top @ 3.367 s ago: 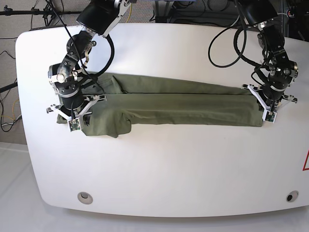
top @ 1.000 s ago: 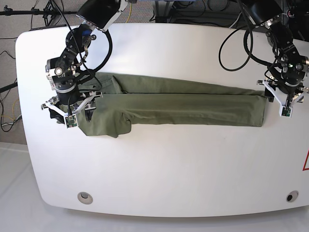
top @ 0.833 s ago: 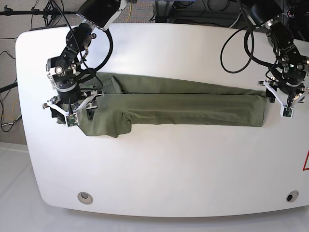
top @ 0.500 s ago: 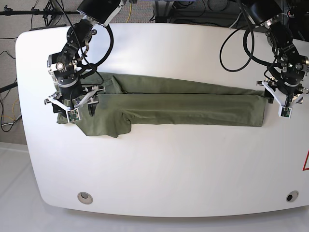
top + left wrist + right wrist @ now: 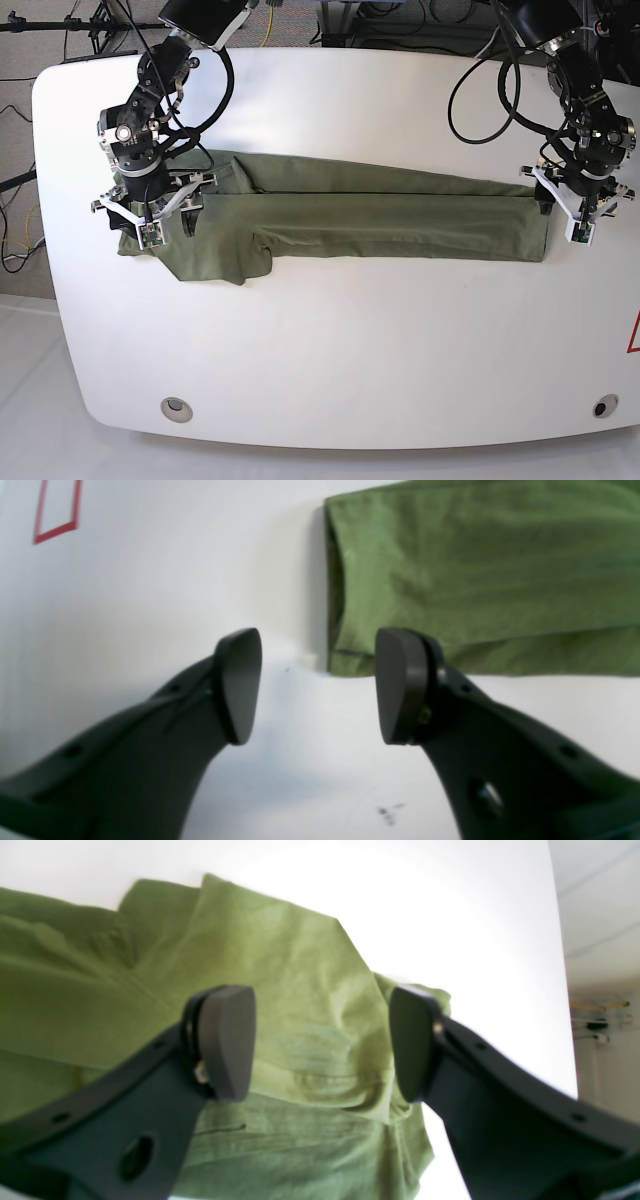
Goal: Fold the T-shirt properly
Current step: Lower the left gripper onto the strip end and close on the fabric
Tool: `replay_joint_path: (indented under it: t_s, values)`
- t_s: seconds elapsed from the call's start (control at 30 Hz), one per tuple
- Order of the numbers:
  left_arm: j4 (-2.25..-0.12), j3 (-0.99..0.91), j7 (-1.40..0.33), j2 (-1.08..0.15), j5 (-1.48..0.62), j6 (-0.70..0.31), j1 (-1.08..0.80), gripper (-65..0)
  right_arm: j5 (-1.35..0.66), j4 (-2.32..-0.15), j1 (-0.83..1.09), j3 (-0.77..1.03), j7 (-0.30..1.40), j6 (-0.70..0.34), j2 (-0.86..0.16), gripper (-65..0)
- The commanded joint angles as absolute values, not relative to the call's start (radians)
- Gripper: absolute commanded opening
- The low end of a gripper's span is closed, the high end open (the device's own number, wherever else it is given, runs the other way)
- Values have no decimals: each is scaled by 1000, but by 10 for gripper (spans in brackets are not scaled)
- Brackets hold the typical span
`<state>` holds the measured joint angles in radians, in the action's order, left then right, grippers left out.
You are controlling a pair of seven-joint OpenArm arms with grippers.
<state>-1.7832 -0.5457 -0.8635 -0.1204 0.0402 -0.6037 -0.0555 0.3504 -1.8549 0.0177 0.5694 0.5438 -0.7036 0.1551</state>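
Here both end effectors (image 5: 317,685) (image 5: 320,1042) gape, empty; right arm hides T-shirt (image 5: 380,215) collar end.

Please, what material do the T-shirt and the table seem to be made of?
T-shirt: probably soft woven or knit cotton, matte olive green; it creases and drapes limply.
Table: a hard, smooth white top, possibly laminate or painted board; it shows soft glare.

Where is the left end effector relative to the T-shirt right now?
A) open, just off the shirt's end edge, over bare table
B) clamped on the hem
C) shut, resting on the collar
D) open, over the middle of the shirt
A: in the left wrist view the left end effector has its jaws apart with nothing between them, beside the T-shirt edge, over white table.
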Motion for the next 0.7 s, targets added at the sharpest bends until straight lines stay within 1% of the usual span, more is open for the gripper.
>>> replay_joint_path:
  t_s: [0.0,0.07,0.17,0.33,0.4,0.67]
  values:
    - [-1794,-559,-859,-141,-12,-609,-27,-264,340,-1871,-4,570,518,-698,151,-249]
    - [-1809,-564,-885,-155,-101,-643,-15,-233,346,-1868,-4,568,525,-698,157,-249]
    - [-1806,-582,-914,-167,-198,-698,3,-203,349,-1871,-7,567,526,-698,157,-248]
    - [-1778,-611,-957,-180,-311,-698,35,-180,349,-1871,-7,564,526,-698,157,-248]
    - [-1721,-653,-1006,-198,-383,-698,80,-176,351,-1869,-1,562,525,-698,157,-249]
    - [-1560,-745,-1036,-194,-417,-698,135,-175,350,-1866,1,559,527,-698,157,-250]
